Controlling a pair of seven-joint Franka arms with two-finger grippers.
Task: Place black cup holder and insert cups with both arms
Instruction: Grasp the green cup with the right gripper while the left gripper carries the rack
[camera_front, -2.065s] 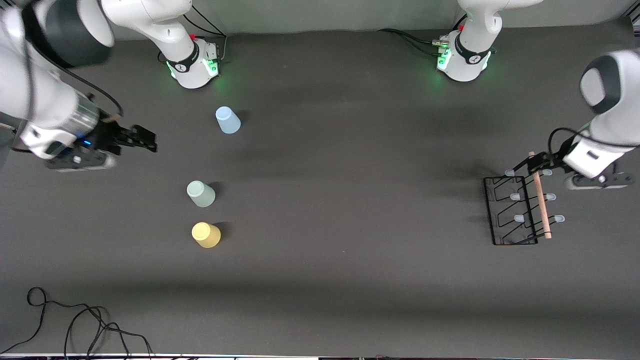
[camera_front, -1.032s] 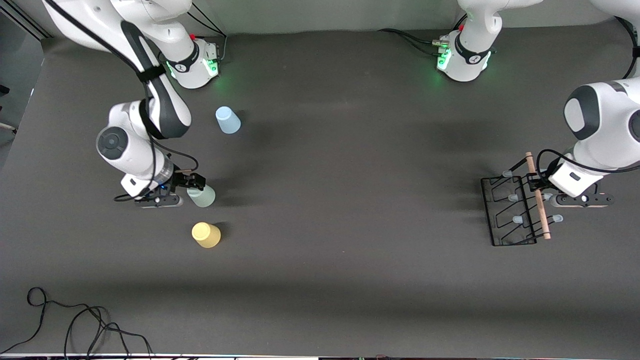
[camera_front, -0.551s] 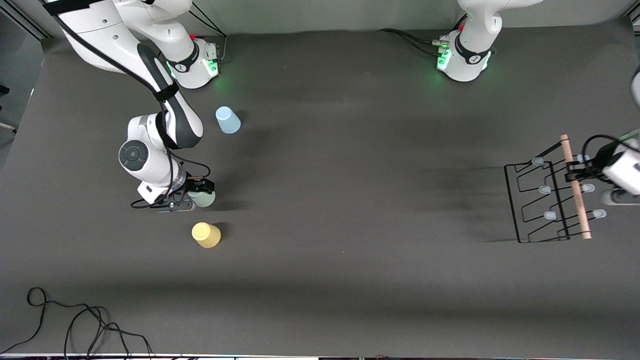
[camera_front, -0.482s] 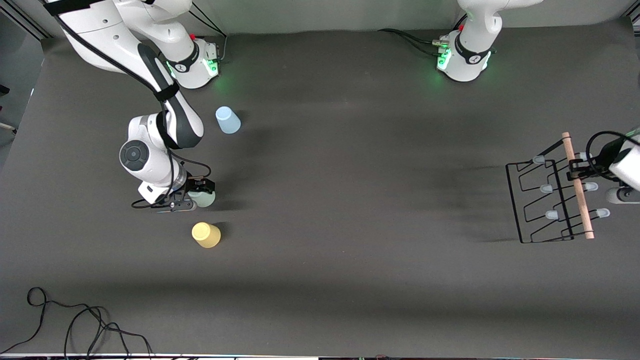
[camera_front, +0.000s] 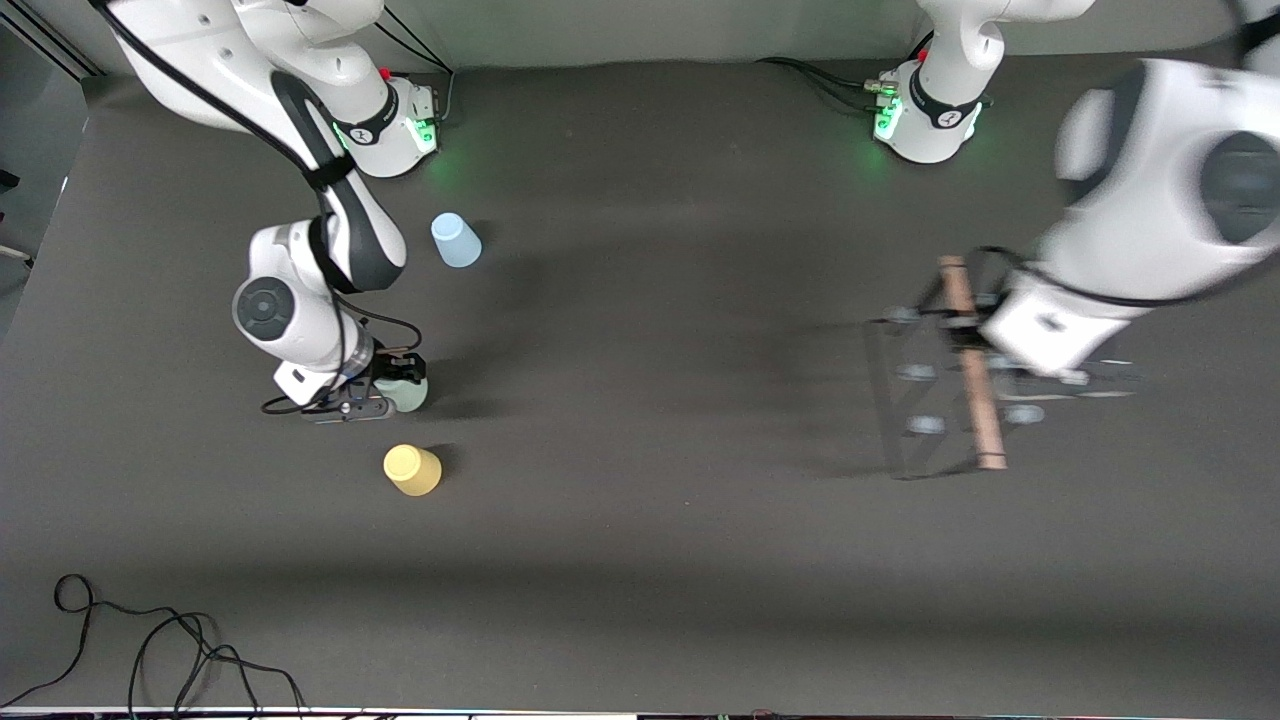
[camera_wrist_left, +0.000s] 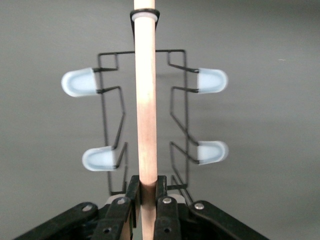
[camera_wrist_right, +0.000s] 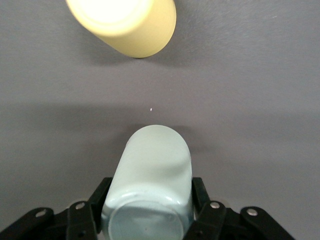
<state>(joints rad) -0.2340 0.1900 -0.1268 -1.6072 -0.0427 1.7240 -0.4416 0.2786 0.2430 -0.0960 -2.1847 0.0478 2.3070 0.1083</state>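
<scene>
We're early on: nothing is placed yet and no cup is on a peg. Our left gripper (camera_wrist_left: 148, 200) is pinched tight on the wooden rod handle (camera_wrist_left: 146, 100) of the black cup holder (camera_front: 940, 385), carrying it in the air over the table (camera_front: 660, 560) toward the left arm's end, roughly mid-depth; the front view shows it motion-smeared w/ its shadow beneath, so we judge it's in transit, not set down. In the left wrist view the rod runs straight out from between the fingers, wire frame hanging under it, four pale-capped pegs (camera_wrist_left: 212, 80) showing, all bare. Our right gripper (camera_front: 392, 380) is down at table level toward the right arm's end, fingers (camera_wrist_right: 200, 192) clamped on either side of the mint green cup (camera_wrist_right: 150, 185), which stands mouth-down; we can't tell if it's lifted off the surface yet. The yellow cup (camera_front: 412, 469) sits near the mint one, nearer the front camera, untouched; the light blue cup (camera_front: 455, 240) sits farther from the camera, close to the right arm's base, also untouched. Left to do, as we judge it: set the holder down upright somewhere both arms reach, release the rod, bring the mint cup over and slip it onto a peg, then fetch yellow and blue the same way. So approx. first step of several, w/ both arms loaded at once.
</scene>
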